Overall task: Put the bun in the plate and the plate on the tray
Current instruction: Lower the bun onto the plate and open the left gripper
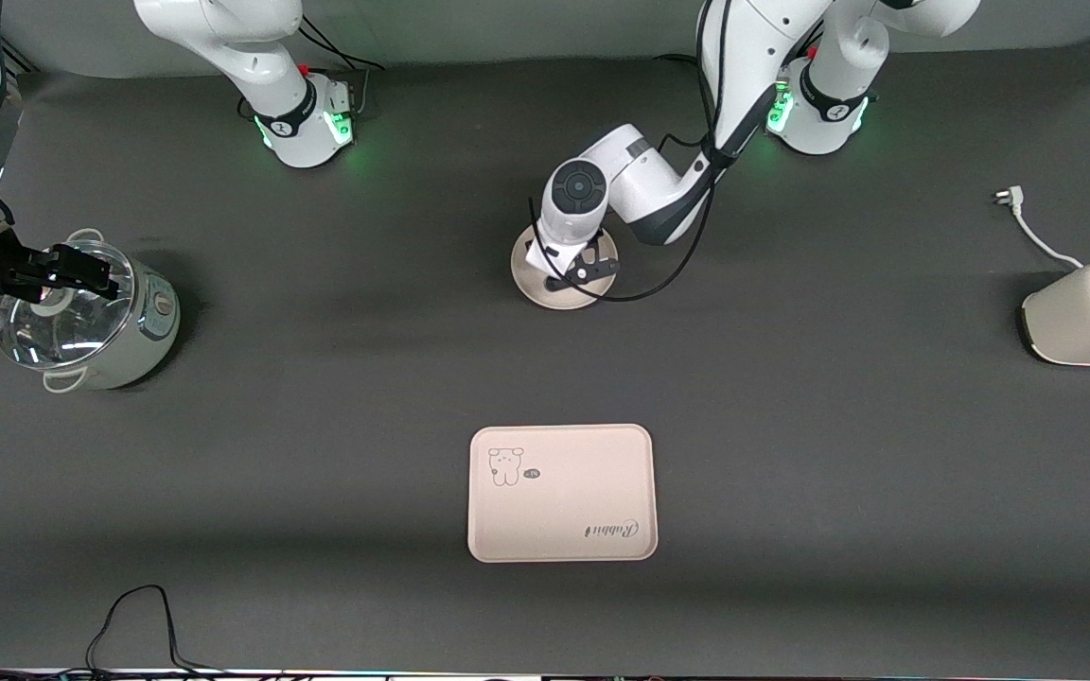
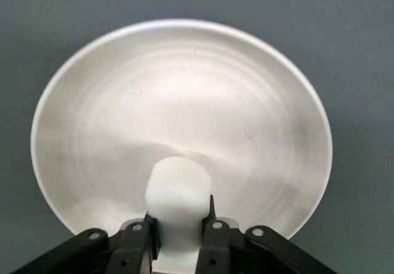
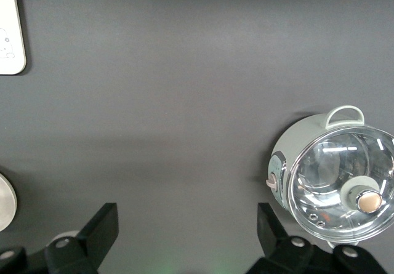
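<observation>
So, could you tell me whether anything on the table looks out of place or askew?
Nothing stands out. The left gripper holds the bun over the plate; the tray lies flat, and the lidded pot and toaster sit upright.

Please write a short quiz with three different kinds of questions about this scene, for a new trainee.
1. True or false: the small off-white rounded bun is between the fingers of the left gripper over the round cream-beige plate.
2. Which lies nearer to the front camera: A) the plate, B) the cream-pink rectangular tray?
3. Fill in: the right gripper, its fingers apart, is over the pale green lidded ____.

Key: 1 true; 2 B; 3 pot.
</observation>
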